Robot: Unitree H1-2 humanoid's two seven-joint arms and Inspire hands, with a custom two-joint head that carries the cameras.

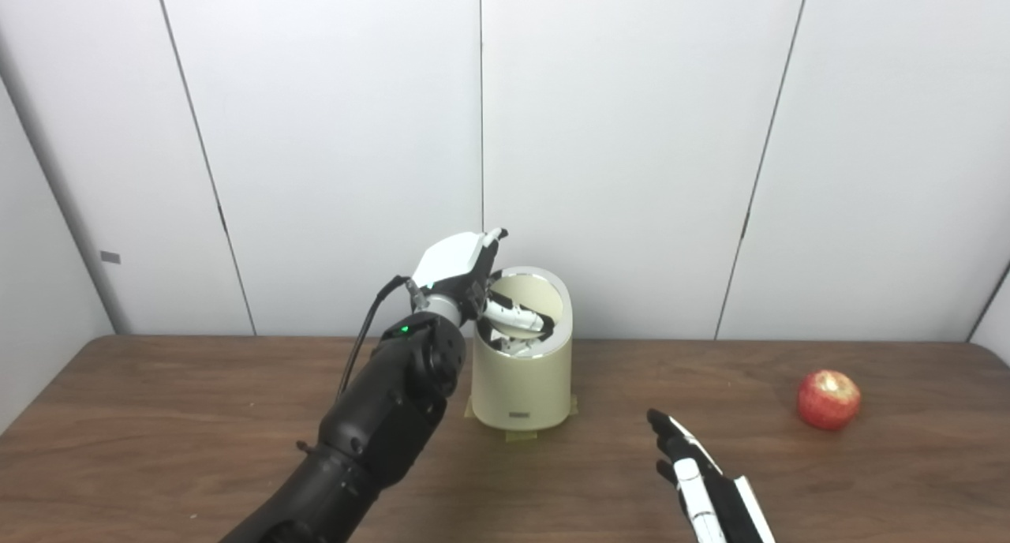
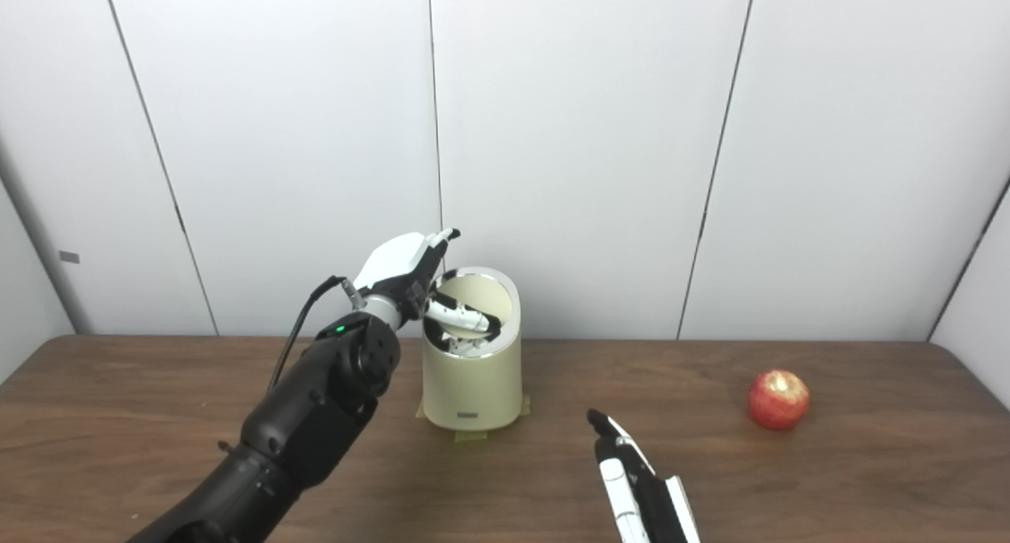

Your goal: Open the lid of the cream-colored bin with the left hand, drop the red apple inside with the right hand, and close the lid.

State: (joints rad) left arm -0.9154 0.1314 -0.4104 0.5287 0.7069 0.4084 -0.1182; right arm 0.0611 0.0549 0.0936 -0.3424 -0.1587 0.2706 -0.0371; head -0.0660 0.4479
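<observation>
Two hands are in view over our brown table (image 1: 158,417). Our left hand (image 1: 461,271) is raised at the top of the cream-colored bin (image 1: 522,377), on its left side, with its fingers (image 1: 517,316) reaching across the opening and into it. No lid stands up at the back of the rim; only a pale cream surface shows inside it. We cannot tell whether the fingers press on the lid or merely lie inside the rim; they are spread rather than closed around anything.

Our right hand (image 1: 702,480) enters low at the bottom edge, to the right of the bin and nearer to us, fingers stretched out straight, close together, pointing up and left. It holds nothing.

The red apple (image 1: 828,399) sits on the table well off to the right, well apart from the right hand and farther back, and a good way from the bin. The bin stands near the table's back edge, in front of the white panelled wall (image 1: 631,132).
</observation>
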